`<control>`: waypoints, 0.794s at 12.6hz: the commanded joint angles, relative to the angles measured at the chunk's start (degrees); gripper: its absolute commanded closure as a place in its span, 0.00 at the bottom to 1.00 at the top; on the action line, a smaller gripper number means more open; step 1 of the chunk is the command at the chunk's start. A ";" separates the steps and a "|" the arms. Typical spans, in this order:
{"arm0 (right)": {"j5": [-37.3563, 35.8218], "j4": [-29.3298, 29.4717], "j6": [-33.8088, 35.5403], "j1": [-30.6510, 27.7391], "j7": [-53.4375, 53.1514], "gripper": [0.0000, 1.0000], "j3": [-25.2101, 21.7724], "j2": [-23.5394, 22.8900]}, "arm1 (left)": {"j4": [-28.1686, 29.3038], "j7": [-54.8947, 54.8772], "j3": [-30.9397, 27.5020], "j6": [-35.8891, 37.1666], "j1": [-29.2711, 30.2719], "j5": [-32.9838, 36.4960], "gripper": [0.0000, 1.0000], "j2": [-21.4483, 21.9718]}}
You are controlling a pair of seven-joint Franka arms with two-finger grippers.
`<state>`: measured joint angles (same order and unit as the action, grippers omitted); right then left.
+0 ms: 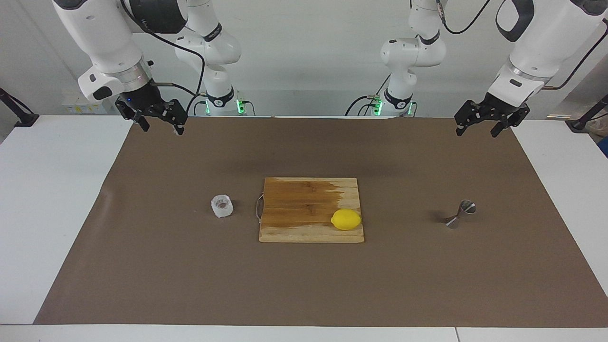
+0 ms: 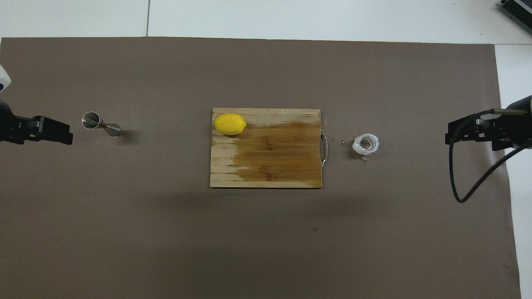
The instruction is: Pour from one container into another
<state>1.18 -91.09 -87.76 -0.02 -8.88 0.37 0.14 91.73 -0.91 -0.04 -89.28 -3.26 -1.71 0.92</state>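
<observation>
The translucent whitish ridged cup (image 1: 222, 205) (image 2: 365, 144) stands on the brown mat beside the cutting board's handle, toward the right arm's end, with brownish bits inside. The steel hourglass jigger (image 1: 460, 214) (image 2: 101, 123) stands upright toward the left arm's end. My right gripper (image 1: 161, 129) (image 2: 469, 133) hangs open and empty above the mat's edge nearest the robots, well apart from the cup. My left gripper (image 1: 476, 134) (image 2: 45, 131) hangs open and empty in the same way at its own end, apart from the jigger.
A wooden cutting board (image 1: 304, 209) (image 2: 270, 158) with a dark wet patch and a wire handle lies mid-table. A yellow lemon (image 1: 346, 219) (image 2: 230, 124) rests on its corner toward the jigger. Small droplets dot the brown mat (image 1: 304, 285) around the cup.
</observation>
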 commanded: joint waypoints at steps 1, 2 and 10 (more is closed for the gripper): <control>1.55 0.57 0.31 -0.86 1.06 0.00 0.42 -0.23 | 2.14 0.99 -0.05 -1.42 0.45 0.39 0.00 1.46; 1.55 0.57 0.31 -0.86 1.06 0.00 0.42 -0.23 | 2.23 1.26 -0.23 -1.33 0.54 0.31 0.00 1.11; 1.55 0.48 0.31 -0.86 1.06 0.00 0.42 -0.14 | 1.09 7.74 -0.58 -2.30 4.05 -2.58 0.00 -1.96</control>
<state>1.18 -91.10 -87.76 -0.02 -8.88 0.37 0.14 92.48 3.47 -0.85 -90.43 -0.81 -2.69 -0.02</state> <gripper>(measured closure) 0.000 0.000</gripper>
